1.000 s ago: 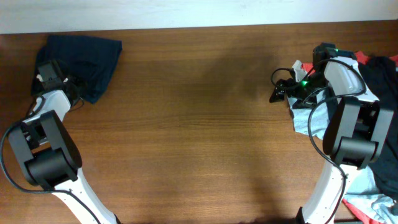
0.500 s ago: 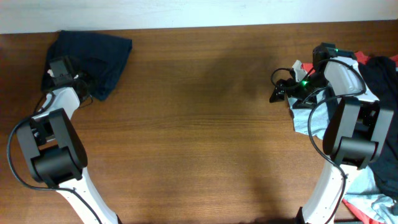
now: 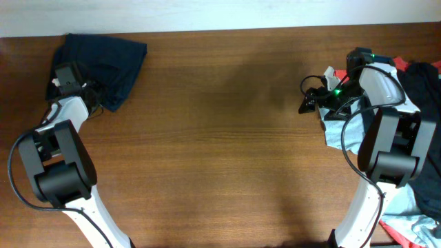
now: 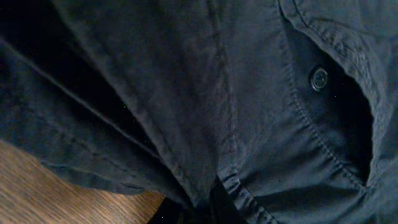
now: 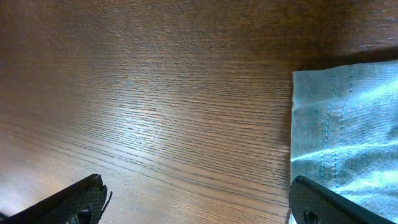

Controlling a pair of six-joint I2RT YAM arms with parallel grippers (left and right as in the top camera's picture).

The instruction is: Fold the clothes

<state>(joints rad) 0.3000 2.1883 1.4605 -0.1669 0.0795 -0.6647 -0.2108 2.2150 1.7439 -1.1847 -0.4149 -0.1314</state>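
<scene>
The clothes, dark navy shorts (image 3: 110, 58), lie bunched at the table's far left corner. My left gripper (image 3: 91, 93) sits at their near edge. In the left wrist view the shorts (image 4: 205, 87) fill the frame, with a button (image 4: 319, 78) by a pocket slit, and the left gripper (image 4: 208, 208) is shut on a pinched fold of the cloth. My right gripper (image 3: 308, 102) is far from the shorts on the right side. It stands open over bare wood, with nothing between its fingertips (image 5: 69, 202).
A heap of garments lies at the right edge: a light blue T-shirt (image 3: 336, 129), also seen beside the right finger (image 5: 348, 118), a red garment (image 3: 422, 67) and a dark one (image 3: 426, 103). Brown wood table (image 3: 220, 138) spans between the arms.
The left gripper has carried the shorts a little to the right and toward the far edge, then stopped. The right arm has not moved.
</scene>
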